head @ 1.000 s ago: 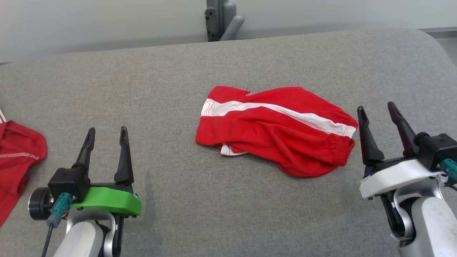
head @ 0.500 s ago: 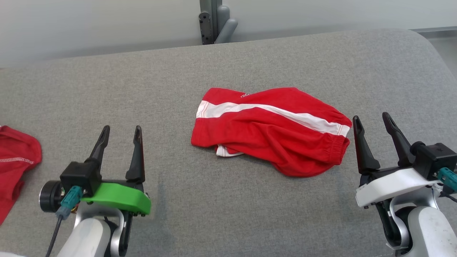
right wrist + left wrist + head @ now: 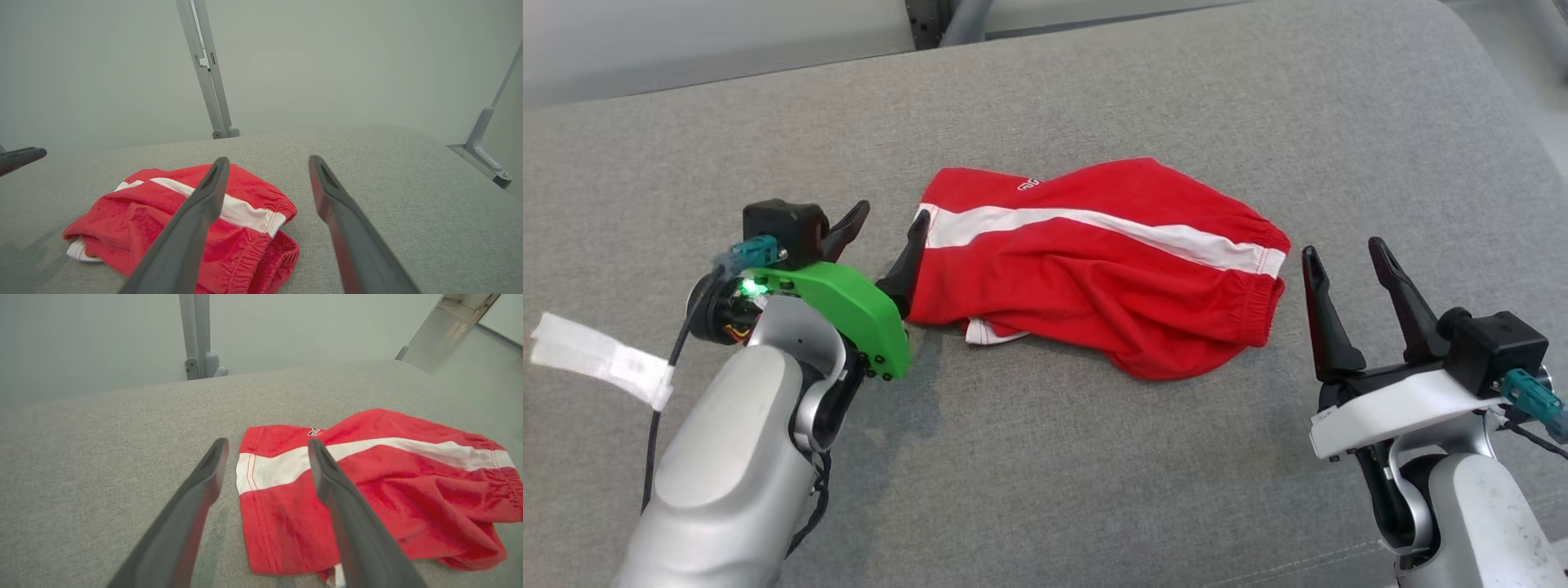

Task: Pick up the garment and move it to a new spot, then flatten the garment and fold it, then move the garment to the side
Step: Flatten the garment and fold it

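Observation:
The garment [image 3: 1094, 269] is a pair of red shorts with a white stripe, lying crumpled in the middle of the grey padded table [image 3: 1094, 490]. My left gripper [image 3: 890, 214] is open at the garment's left hem. In the left wrist view the left gripper [image 3: 267, 444] straddles that hem of the garment [image 3: 408, 490], one finger over red cloth and the other over bare table. My right gripper [image 3: 1342, 249] is open, just right of the elastic waistband and apart from it. The right wrist view shows the right gripper [image 3: 268, 160] with the garment [image 3: 163, 208] to its lower left.
A grey metal post [image 3: 196, 335] stands behind the table's far edge. The table's right edge [image 3: 1527, 106] curves away near the right arm. A white tape label [image 3: 596, 359] hangs on the left arm's cable. A metal bracket [image 3: 486, 143] sits off the far right corner.
The head camera has tilted down and shifted. My left gripper has moved forward and right, up to the garment's left hem. The right gripper has hardly moved; the garment lies as before.

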### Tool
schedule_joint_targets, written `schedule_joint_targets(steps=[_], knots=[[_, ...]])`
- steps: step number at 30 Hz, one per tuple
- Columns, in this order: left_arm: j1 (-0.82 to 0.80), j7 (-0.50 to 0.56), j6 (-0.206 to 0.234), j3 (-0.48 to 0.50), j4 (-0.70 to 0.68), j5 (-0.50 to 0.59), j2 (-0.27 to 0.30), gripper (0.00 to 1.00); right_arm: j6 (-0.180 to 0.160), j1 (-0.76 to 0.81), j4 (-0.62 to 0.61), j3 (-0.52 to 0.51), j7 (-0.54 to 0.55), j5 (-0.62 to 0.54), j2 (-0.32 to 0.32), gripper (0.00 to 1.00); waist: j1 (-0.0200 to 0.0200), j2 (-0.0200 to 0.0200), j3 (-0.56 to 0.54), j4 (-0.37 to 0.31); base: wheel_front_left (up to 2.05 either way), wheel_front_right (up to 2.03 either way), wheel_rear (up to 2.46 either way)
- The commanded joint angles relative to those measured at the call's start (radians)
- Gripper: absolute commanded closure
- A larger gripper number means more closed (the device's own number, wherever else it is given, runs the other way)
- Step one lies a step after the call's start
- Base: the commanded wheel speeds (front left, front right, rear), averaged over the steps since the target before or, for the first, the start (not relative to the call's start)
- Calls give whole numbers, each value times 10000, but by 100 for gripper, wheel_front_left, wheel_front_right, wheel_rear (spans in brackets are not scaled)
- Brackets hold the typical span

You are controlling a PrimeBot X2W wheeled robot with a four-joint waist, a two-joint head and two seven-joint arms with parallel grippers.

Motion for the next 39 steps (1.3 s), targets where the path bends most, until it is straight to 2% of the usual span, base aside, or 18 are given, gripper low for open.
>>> schedule_joint_targets(steps=[1, 7, 15, 16, 17, 18, 26, 39], knots=[[-273, 107, -109, 43, 331, -227, -33, 0, -6, -145, 60, 40, -77, 47, 17, 0, 0, -1, 516, -537, 0, 0, 0], [-1180, 559, -520, -155, 2419, -435, -154, 0, -6, -347, 414, 238, -370, 161, 94, 0, 0, -1, 863, -963, 0, 0, 0], [-1887, 449, -703, -309, 4309, -528, -232, 0, -5, -557, 769, 368, -562, 263, 166, 0, 0, -1, 1092, -1221, 0, 0, 0], [-1935, 382, -717, -314, 4480, -566, -264, 5, -5, -566, 806, 351, -561, 272, 169, 0, 0, -1, 1105, -1234, 0, 0, 0], [-1993, 273, -743, -338, 4595, -559, -274, 42, -6, -571, 844, 325, -573, 270, 169, 0, 0, -1, 1113, -1243, 0, 0, 0], [-2055, 205, -772, -397, 4709, -503, -269, 100, -5, -569, 886, 297, -564, 261, 168, 0, 0, -1, 1119, -1249, 0, 0, 0], [-2510, -498, -862, -802, 5288, -458, -479, 100, -5, -753, 1204, 404, -471, 491, 77, 0, 0, -1, 1190, -973, 0, 0, 0], [-3172, -1293, -869, -1643, 5507, -472, -859, 100, -5, -1661, 2694, 1027, -679, 891, -44, 0, 0, -1, 1682, -140, 0, 0, 0]])
